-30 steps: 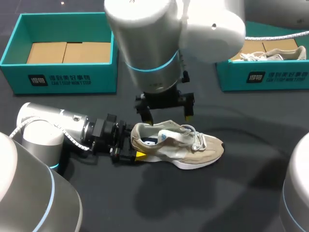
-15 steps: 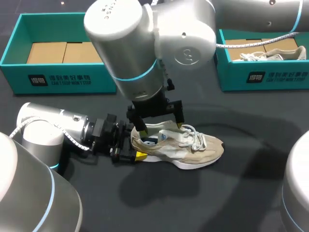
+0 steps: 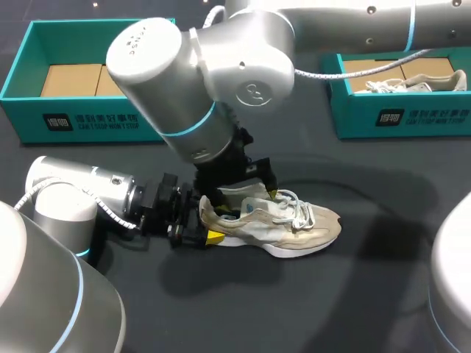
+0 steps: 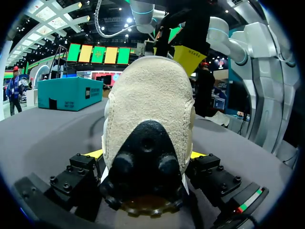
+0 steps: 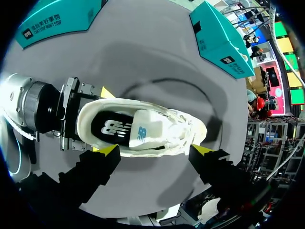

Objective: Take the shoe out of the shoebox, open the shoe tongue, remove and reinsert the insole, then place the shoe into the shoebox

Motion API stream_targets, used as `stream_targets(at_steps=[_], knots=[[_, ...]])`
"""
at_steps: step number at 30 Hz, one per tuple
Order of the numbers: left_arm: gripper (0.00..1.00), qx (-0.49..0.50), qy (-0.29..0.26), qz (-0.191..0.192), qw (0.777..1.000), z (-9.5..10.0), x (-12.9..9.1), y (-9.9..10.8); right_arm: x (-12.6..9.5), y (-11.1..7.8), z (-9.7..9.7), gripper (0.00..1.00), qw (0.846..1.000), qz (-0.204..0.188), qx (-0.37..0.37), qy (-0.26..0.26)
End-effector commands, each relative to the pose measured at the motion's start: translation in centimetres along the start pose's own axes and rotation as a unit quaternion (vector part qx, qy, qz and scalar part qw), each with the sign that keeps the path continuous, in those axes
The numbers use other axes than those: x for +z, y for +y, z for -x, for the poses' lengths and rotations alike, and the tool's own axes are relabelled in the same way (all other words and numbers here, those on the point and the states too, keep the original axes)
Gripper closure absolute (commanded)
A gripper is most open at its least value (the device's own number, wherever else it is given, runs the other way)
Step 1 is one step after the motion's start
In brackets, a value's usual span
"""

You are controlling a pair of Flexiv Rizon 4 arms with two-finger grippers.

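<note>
The shoe point(image 3: 268, 224) was set upright on the bench point(image 3: 353, 294), heel clamped by the left end effector point(image 4: 147, 155), with the right end effector point(image 5: 155, 150) spread apart above it, so the laces could be snagged if the tongue were missed.

Dark grey matte table point(image 3: 368, 309) — even surface, soft shadows pooled mid-table.

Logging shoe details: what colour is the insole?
Insole: black, white print; best in right wrist view.
</note>
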State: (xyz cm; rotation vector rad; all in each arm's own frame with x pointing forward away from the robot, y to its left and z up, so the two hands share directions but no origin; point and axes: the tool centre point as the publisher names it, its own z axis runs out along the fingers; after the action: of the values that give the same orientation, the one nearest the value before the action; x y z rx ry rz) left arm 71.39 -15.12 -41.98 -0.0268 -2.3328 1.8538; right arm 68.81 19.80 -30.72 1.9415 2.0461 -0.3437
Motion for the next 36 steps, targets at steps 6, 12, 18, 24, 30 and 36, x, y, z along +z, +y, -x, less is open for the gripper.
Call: stream_targets(at_steps=[6,12,18,24,30,36], knots=[[1.00,0.000,0.000,0.000,1.000,0.2,-0.1,0.2,1.4,0.3,-0.5,0.13,0.978,0.000,0.195,-0.075],[1.00,0.000,0.000,0.000,1.000,0.2,-0.1,0.2,2.1,0.5,-0.7,0.11,0.974,0.000,0.216,-0.060],[1.00,0.000,0.000,0.000,1.000,0.2,-0.1,0.2,2.5,0.6,-0.8,0.09,0.972,0.004,0.228,-0.054],[1.00,0.000,0.000,0.000,1.000,0.2,-0.1,0.2,3.0,0.7,-0.5,0.08,0.969,0.009,0.241,-0.055],[1.00,0.000,0.000,0.000,1.000,0.2,-0.1,0.2,3.7,1.1,-0.7,0.07,0.967,0.016,0.248,-0.051],[1.00,0.000,0.000,0.000,1.000,0.2,-0.1,0.2,4.1,1.3,-0.8,0.06,0.965,0.023,0.257,-0.053]])
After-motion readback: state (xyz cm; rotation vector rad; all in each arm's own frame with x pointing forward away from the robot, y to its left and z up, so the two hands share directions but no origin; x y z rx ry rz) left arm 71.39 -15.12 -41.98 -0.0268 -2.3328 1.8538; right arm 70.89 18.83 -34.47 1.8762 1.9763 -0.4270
